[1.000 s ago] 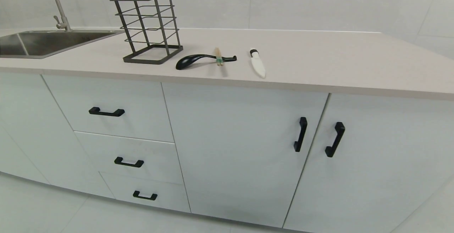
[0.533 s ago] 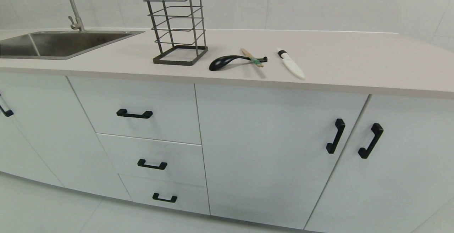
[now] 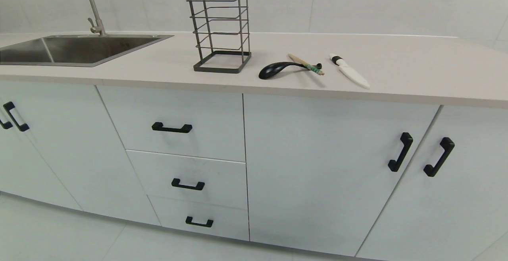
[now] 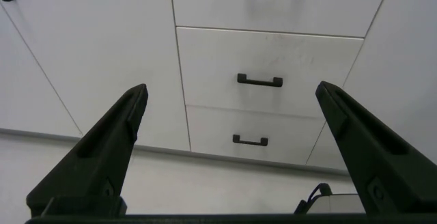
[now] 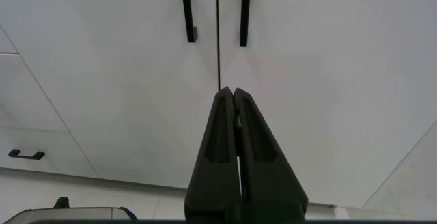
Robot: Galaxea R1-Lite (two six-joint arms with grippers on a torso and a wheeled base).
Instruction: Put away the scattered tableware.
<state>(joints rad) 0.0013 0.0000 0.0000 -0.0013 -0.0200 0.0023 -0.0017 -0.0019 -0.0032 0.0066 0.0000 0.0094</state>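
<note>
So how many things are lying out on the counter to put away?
3: a black spoon beside the wire rack, chopsticks (counted as one pair) lying across its handle, and a white knife to their right. None looks hidden.
</note>
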